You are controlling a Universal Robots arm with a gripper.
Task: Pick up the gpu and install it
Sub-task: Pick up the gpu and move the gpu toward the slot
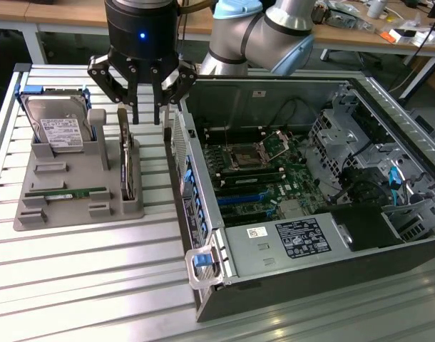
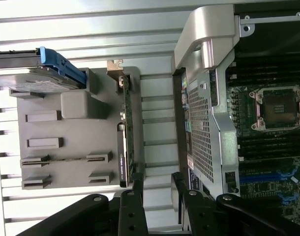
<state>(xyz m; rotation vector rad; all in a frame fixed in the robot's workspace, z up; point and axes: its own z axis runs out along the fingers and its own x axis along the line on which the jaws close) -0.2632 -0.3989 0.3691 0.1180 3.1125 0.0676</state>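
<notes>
The gpu (image 1: 127,162) is a thin dark card with a silver end bracket, standing on its edge in a slot of the grey holder (image 1: 68,171). In the wrist view the gpu (image 2: 126,129) runs along the holder's side nearest the computer case. My gripper (image 1: 150,117) hangs open above the card's far end, slightly toward the exterior view's right, with nothing between its fingers. In the wrist view the gripper (image 2: 157,183) has one fingertip in line with the card, while the gap lies over the table strip between holder and case.
The holder also carries a silver hard drive (image 1: 57,128) in a blue frame and a green memory stick (image 1: 64,192). The open computer case (image 1: 203,235) lies close on the exterior view's right, its motherboard (image 1: 264,174) exposed. The slatted metal table (image 1: 89,278) extends in front.
</notes>
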